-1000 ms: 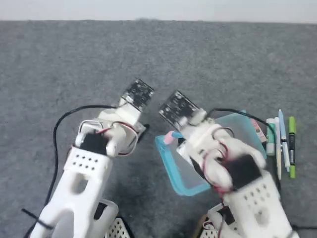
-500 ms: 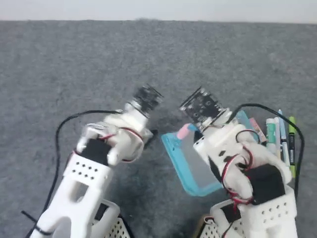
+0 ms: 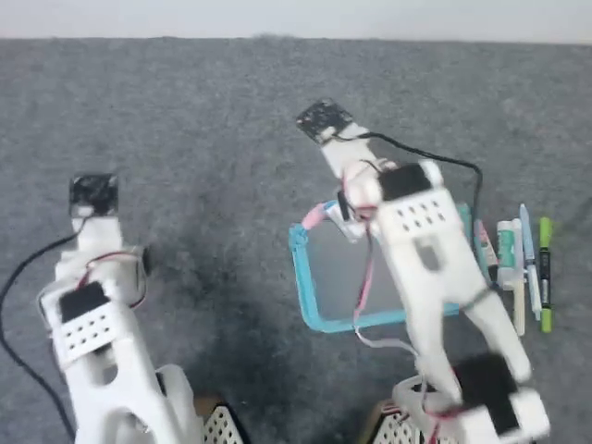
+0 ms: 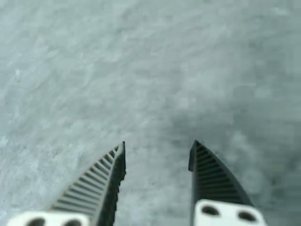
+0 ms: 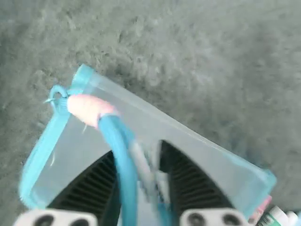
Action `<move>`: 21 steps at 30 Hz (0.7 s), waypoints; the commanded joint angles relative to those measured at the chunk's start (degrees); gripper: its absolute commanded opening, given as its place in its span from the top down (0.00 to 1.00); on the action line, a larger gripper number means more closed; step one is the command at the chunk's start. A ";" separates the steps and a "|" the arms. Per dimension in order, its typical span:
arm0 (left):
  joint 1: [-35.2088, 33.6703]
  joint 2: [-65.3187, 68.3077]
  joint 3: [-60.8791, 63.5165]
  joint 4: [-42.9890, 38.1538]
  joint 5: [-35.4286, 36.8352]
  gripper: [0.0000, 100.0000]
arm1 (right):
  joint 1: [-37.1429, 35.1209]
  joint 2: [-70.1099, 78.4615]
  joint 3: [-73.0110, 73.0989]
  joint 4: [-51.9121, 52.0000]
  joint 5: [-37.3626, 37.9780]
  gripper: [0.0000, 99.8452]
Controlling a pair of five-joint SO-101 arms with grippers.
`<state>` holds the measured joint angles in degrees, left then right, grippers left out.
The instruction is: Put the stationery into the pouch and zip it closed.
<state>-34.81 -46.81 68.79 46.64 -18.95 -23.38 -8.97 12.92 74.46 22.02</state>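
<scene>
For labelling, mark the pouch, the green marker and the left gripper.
pouch (image 3: 301, 273), high view, on its blue rim.
green marker (image 3: 546, 275), high view, mid-barrel.
left gripper (image 4: 159, 143), left wrist view, midway between its open jaws.

Pouch (image 3: 331, 273): clear, turquoise edging; zip pull (image 3: 313, 218): pink; bench (image 3: 185, 120): mottled grey; left gripper (image 4: 159, 144): black, ribbed inner faces, white base; marker (image 3: 545, 273): green; cable (image 3: 435, 159): black.

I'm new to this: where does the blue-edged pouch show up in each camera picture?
High view: the pouch lies right of centre, under the right arm, pens to its right.
Right wrist view: it lies just beneath the right gripper.
Left wrist view: the left gripper over grey carpet.
Shared landmark: the pink tab at the pouch's corner, also in the right wrist view.
</scene>
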 commanded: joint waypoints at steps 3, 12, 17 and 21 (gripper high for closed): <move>-4.48 -1.85 6.81 -8.70 -4.92 0.79 | -1.71 6.46 -11.16 4.62 -0.88 0.77; -4.31 -1.49 9.54 -8.70 -4.92 0.79 | -8.22 8.48 -18.20 6.02 10.55 0.77; -4.31 -1.76 11.65 -8.79 -4.92 0.79 | -10.51 15.34 -18.81 7.25 30.33 0.77; -4.31 -1.76 12.53 -8.79 -4.92 0.79 | -10.33 20.09 -18.81 6.64 39.82 0.77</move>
<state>-39.03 -46.81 81.10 39.69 -23.34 -33.23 10.46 -2.90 81.05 54.37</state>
